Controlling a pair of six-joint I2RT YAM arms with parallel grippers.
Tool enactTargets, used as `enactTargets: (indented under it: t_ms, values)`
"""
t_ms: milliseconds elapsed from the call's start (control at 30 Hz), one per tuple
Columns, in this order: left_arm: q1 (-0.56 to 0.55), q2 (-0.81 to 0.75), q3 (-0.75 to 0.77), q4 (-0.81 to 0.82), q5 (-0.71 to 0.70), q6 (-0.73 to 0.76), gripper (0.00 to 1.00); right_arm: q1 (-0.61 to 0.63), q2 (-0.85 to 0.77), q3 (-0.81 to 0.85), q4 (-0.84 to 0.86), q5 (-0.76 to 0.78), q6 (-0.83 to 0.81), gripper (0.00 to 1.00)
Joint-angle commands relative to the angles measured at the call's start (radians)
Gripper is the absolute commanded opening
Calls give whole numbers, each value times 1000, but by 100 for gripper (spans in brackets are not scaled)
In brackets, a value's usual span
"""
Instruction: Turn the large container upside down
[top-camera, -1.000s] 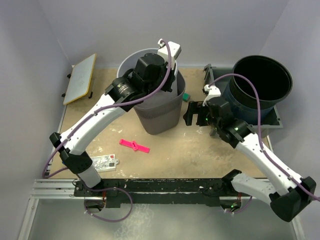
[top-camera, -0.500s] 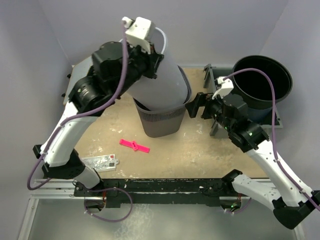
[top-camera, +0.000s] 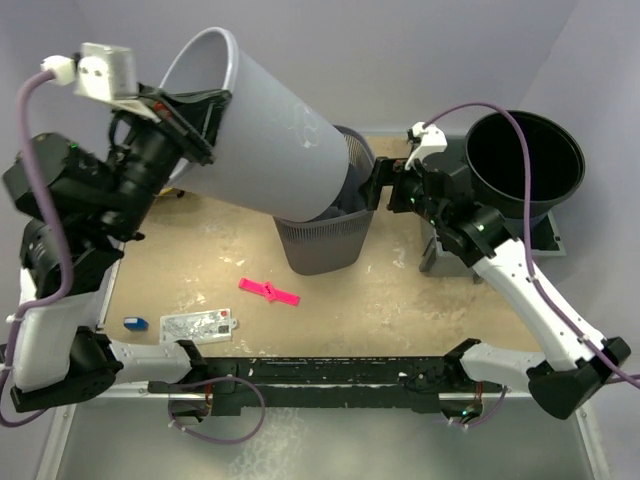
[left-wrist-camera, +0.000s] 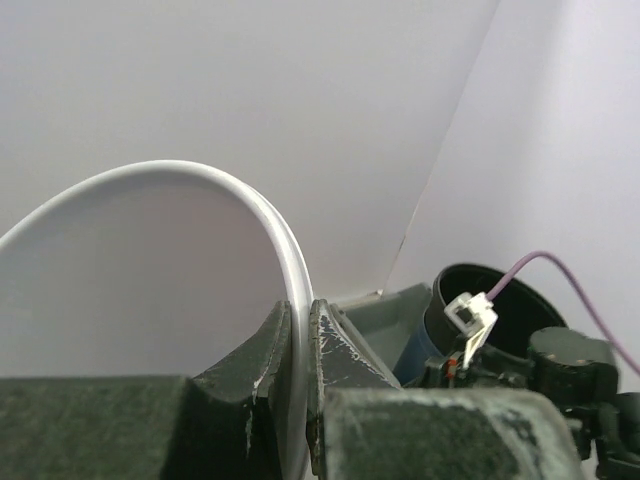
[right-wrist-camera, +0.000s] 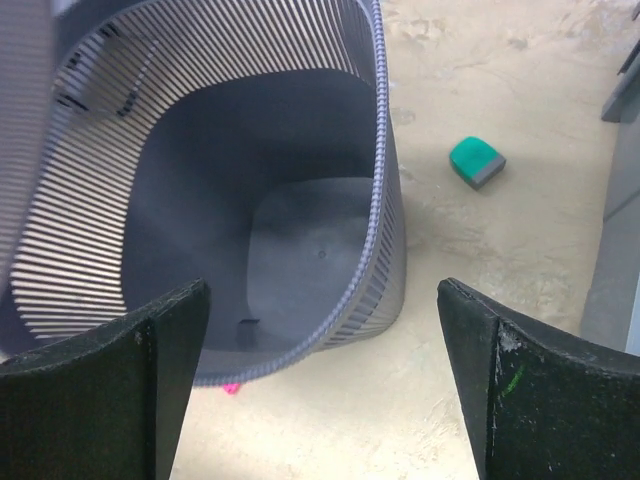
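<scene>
At the left edge of the counter (top-camera: 400, 300), close to the arm bases, a small blue item (top-camera: 135, 323) lies beside a flat white packet (top-camera: 197, 323). Above them the left arm stands high, and its left hand (top-camera: 195, 120) is pressed together on the rim of the large container (top-camera: 265, 135). The left wrist view shows one finger (left-wrist-camera: 262, 365) inside the thin pale wall and the other outside it, pinching it.

The container is pale grey and smooth. It hangs tilted in the air with its open mouth up and to the left and its closed end slanting down to the right. That lower end sits at the mouth of a dark slatted basket (top-camera: 325, 240), which stands upright on the counter; whether the two touch cannot be told. A pink clip (top-camera: 268, 291) lies on the counter just left of the basket's foot.

Right of the basket, the right hand (top-camera: 380, 190) hovers near the rim with its fingers spread wide and nothing between them. Its wrist camera looks down into the empty basket (right-wrist-camera: 280, 230). A green block (right-wrist-camera: 476, 162) lies on the counter beside the basket. Farther right, a round black bin (top-camera: 525, 160) stands upright on a grey tray (top-camera: 548, 238), well apart from the container.
</scene>
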Motion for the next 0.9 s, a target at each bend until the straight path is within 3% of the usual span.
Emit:
enactTargets:
  t_ms: [0, 167, 267, 467, 500, 733, 833, 867]
  values:
    - [0, -61, -9, 155, -44, 11, 0, 1, 77, 79, -38, 47, -36, 96]
    - [0, -97, -8, 143, -67, 12, 0, 0, 154, 123, -76, 85, -59, 86]
    - [0, -117, -15, 140, -73, 12, 0, 0, 177, 131, -65, 90, -72, 68]
    - [1, -135, -37, 125, -78, -3, 0, -1, 230, 166, -19, 135, -76, 6]
    - [1, -136, -40, 122, -74, -8, 0, -1, 247, 177, -9, 154, -75, 0]
    - [0, -157, -27, 90, -39, -45, 0, -12, 434, 367, 61, 309, -96, 0]
    - [0, -172, -18, 78, -20, -60, 0, -25, 561, 521, 38, 371, -119, 0]
    - [1, -180, -20, 71, -7, -70, 0, -38, 662, 654, 3, 398, -128, 0]
